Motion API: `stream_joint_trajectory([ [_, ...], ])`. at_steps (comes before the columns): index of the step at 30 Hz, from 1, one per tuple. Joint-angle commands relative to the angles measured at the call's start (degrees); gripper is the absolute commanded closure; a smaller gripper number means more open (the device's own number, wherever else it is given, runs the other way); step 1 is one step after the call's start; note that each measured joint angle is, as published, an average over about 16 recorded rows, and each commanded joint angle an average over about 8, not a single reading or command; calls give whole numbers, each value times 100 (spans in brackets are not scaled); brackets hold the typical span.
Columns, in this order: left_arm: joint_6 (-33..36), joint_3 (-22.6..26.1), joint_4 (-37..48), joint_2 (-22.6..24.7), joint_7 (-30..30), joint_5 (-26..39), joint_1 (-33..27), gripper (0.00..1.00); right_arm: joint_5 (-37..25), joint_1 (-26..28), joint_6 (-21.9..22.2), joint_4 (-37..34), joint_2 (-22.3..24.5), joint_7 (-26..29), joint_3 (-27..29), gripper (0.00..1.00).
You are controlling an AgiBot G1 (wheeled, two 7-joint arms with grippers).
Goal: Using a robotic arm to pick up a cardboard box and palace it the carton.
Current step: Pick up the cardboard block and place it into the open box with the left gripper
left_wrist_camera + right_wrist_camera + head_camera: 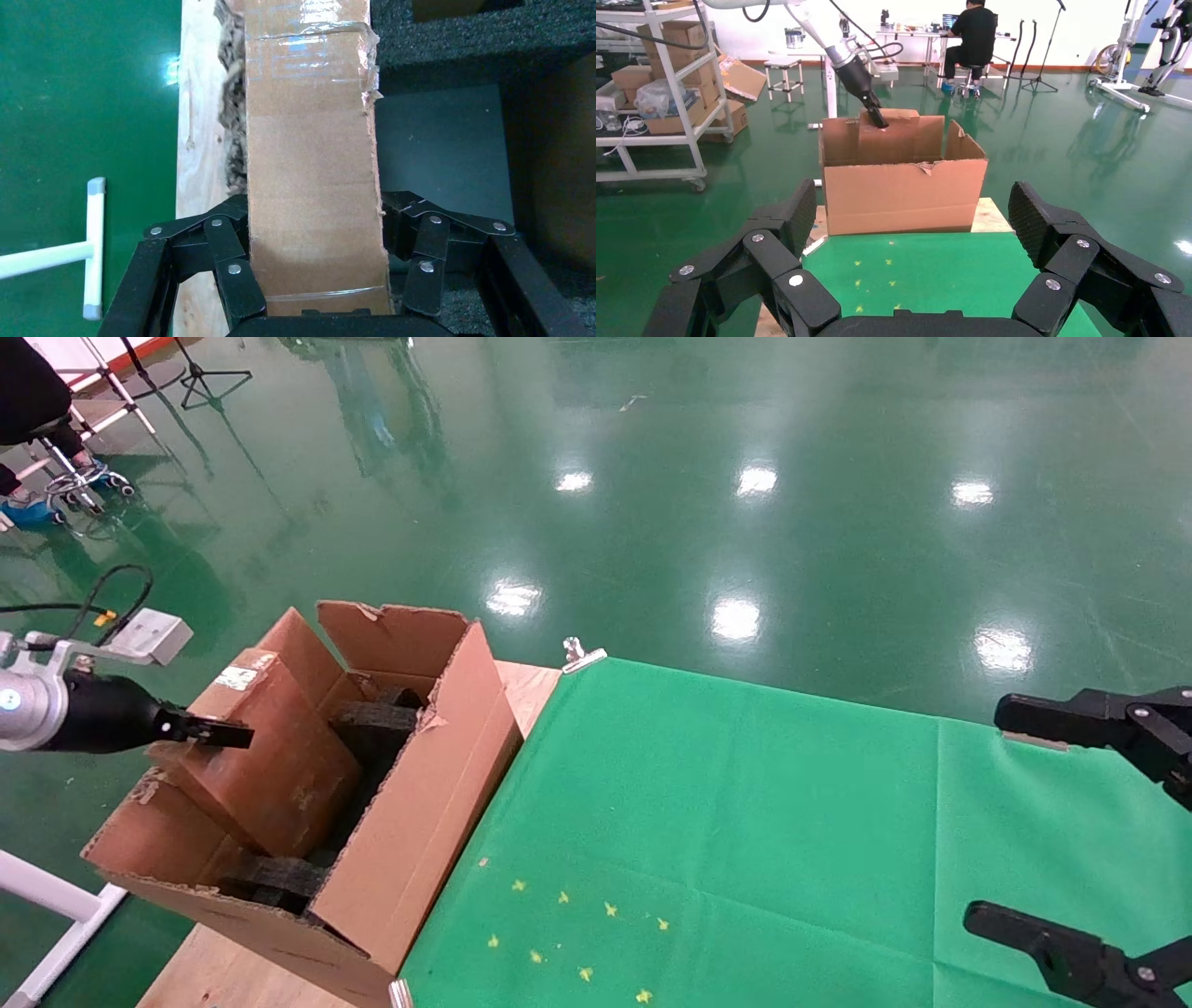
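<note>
Left gripper [219, 733], at the left edge of the head view, is clamped on the cardboard box [270, 747]; the left wrist view shows both fingers [235, 277] pressed against its sides. The box sits tilted inside the carton [419, 803], lower left of frame, still held above the black foam pieces [372, 724]. Right gripper [1071, 831] hangs at the right edge over the green cloth [726, 822], jaws spread wide, holding nothing.

Head view: the carton [372, 803] and green cloth [745, 840] are seen from above, looking forward and down.
Left wrist view: the cardboard box [313, 175] is viewed very close.
Right wrist view: the carton [902, 186] is faced from across the cloth [919, 270].
Shared: carton and box are seen in all three.
</note>
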Motion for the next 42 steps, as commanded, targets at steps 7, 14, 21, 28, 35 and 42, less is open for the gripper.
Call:
stream_joint_trajectory([
  [7,-113,-117,206,26,177,-189,313,100,0,0,0,0,0,0,0,0],
  [14,-190,-164,354,98,188,-265,527,100,0,0,0,0,0,0,0,0],
  [21,-260,-101,469,273,85,-177,658,100,0,0,0,0,0,0,-1,0],
  [28,-306,-58,531,439,10,-117,774,100,1,0,0,0,0,0,-1,0],
  [35,-432,-21,562,585,-54,-65,885,100,1,0,0,0,0,0,-1,0],
  [42,-531,18,569,735,-104,-10,998,100,1,0,0,0,0,-1,-1,0],
])
